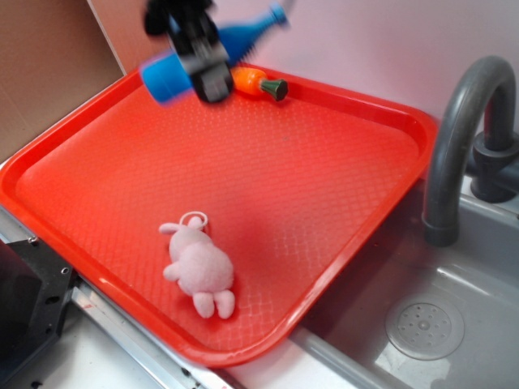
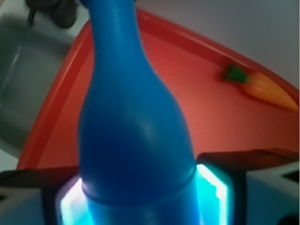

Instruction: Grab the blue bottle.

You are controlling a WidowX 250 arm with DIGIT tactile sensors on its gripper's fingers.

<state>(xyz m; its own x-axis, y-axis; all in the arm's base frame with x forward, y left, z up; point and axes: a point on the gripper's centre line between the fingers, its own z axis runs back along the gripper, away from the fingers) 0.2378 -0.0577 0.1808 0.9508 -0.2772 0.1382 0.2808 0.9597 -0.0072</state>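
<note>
Jaws around smooth cylindrical blue bottle (image 2: pixel 136 140)

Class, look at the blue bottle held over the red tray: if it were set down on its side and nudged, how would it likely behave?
The blue bottle looks smooth and glossy, so probably slippery in the tool. Its round body would likely roll across the tray. It seems rigid, holding its shape between the jaws.

End effector (image 1: pixel 203 69) raised above the tray's far corner, fingers clamped on the blue bottle (image 1: pixel 235 44)
</note>
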